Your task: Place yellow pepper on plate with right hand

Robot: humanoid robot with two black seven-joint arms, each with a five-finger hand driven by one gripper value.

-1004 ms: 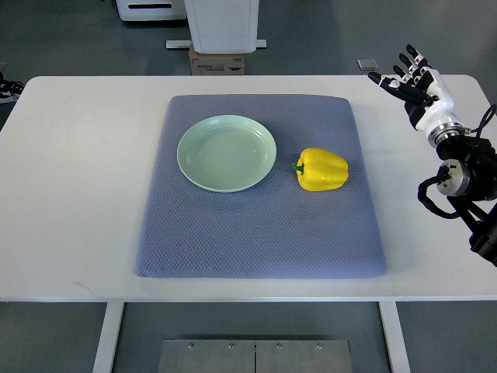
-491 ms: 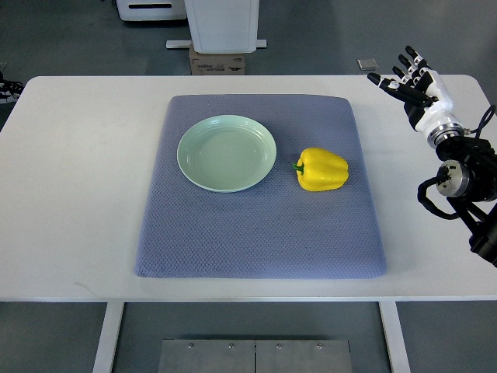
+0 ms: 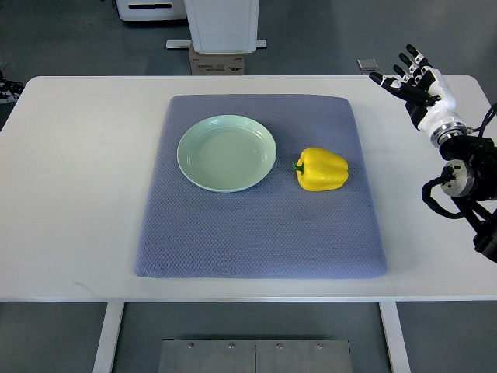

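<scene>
a yellow pepper point(image 3: 321, 169) is seen lying on its side on a blue-grey mat point(image 3: 260, 225), just to the right of a pale green plate point(image 3: 226, 152), close to it but not touching. the plate is set on the mat's far left part and nothing is held in it. the mat is spread over a white table point(image 3: 74, 171). the right hand point(image 3: 414, 78) is held over the table's far right corner, well apart from the pepper, its fingers point(image 3: 392, 82) spread and nothing gripped. a cardboard box point(image 3: 217, 61) is seen on the floor beyond the table.
</scene>
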